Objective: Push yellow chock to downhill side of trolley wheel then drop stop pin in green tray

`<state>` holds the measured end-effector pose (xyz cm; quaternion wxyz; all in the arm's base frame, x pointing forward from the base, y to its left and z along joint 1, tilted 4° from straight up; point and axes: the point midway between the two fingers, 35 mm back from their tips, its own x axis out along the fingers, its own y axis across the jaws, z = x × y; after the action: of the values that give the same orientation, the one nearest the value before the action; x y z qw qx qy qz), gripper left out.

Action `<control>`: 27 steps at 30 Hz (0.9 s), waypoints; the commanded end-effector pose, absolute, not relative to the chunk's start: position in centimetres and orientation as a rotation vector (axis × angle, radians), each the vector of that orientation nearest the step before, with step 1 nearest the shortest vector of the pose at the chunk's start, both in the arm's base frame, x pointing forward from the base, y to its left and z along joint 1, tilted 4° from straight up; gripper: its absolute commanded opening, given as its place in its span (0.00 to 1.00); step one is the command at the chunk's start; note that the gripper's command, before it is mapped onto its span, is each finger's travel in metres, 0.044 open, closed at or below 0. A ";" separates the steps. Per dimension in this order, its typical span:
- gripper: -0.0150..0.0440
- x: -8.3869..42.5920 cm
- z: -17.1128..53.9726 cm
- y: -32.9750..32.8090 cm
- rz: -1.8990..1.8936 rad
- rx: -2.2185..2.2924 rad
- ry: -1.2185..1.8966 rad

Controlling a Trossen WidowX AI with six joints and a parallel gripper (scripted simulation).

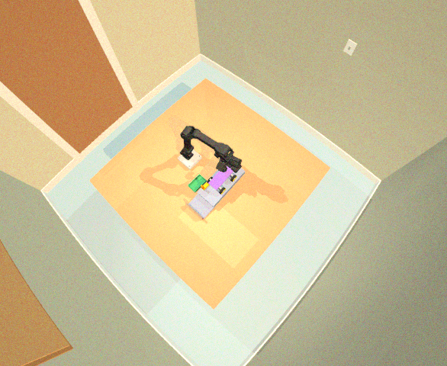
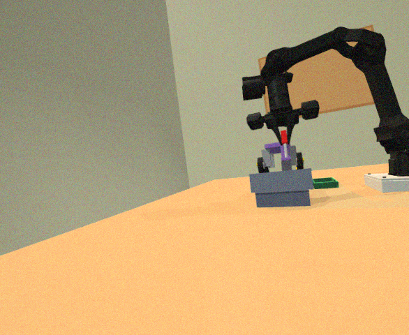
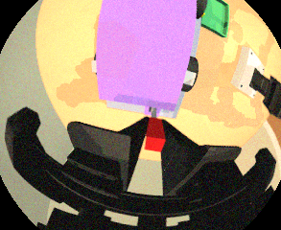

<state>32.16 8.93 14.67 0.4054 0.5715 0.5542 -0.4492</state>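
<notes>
The trolley (image 1: 220, 179) (image 2: 272, 146) (image 3: 147, 53) with the purple deck stands on the grey ramp (image 1: 202, 206) (image 2: 281, 181). The yellow chock (image 1: 204, 185) sits on the ramp just downhill of the tray-side lower wheel; whether they touch is too small to tell. My gripper (image 2: 284, 138) (image 3: 154, 121) is shut on the red head of the stop pin (image 2: 283, 137) (image 3: 154, 135), above the trolley's uphill end. Part of the pin's bare shank shows below the head; whether its lower end is clear of the hole cannot be told. The green tray (image 1: 197, 183) (image 2: 325, 186) (image 3: 216, 18) holds nothing visible.
The arm's white base plate (image 1: 189, 159) (image 2: 396, 183) (image 3: 244, 72) stands beyond the tray side of the ramp. The arm arches over from there to the ramp's high end. The tray lies on the table close beside the ramp, near the chock.
</notes>
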 end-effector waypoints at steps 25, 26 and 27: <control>0.25 32.3 16.4 9.1 -1.120 1.445 1.404; 0.25 32.3 16.4 9.1 -1.120 1.445 1.404; 0.25 32.4 16.5 9.1 -1.120 1.445 1.404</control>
<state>32.22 8.93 16.10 0.4062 0.5707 0.5551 -0.4485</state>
